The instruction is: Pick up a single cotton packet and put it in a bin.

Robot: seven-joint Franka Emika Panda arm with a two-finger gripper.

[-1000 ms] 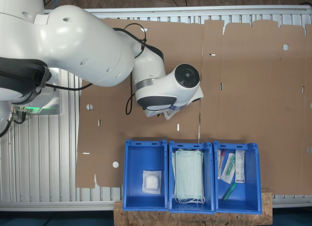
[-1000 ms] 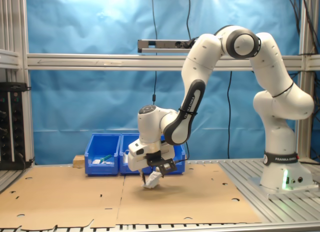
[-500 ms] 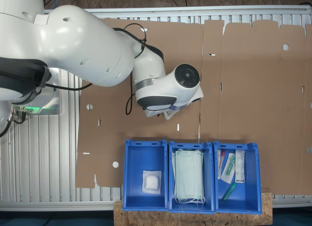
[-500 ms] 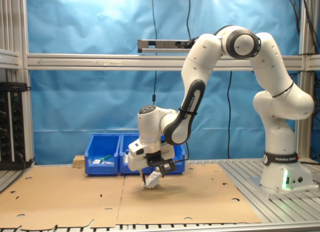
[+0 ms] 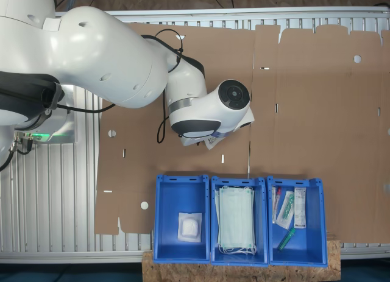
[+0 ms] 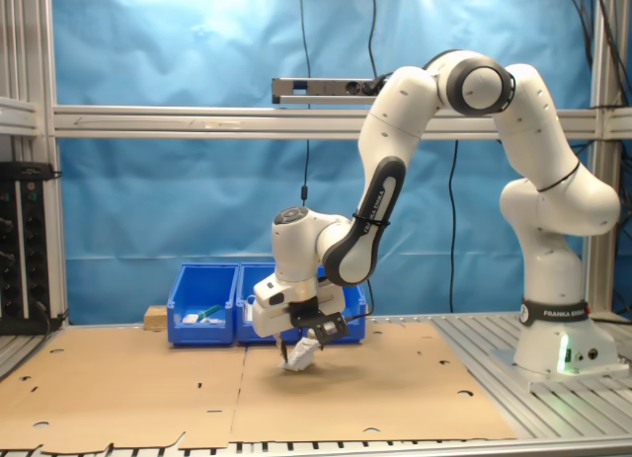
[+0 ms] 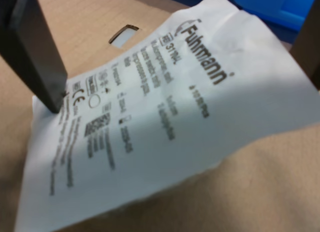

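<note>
A blue backdrop (image 6: 178, 190) covers the rear wall behind a frame of aluminium rails (image 6: 197, 121), with dark cables hanging down in front of it. Flattened brown cardboard sheets (image 6: 128, 378) lie over a ribbed metal table (image 5: 49, 197). A dark equipment rack (image 6: 20, 245) stands at the second exterior view's left edge.

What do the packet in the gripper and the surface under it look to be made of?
The cotton packet looks like thin matte white paper, possibly film-backed: it bends and creases, with dark print. The sheet beneath looks like plain brown corrugated cardboard: dull, with fold lines and punched slots.
</note>
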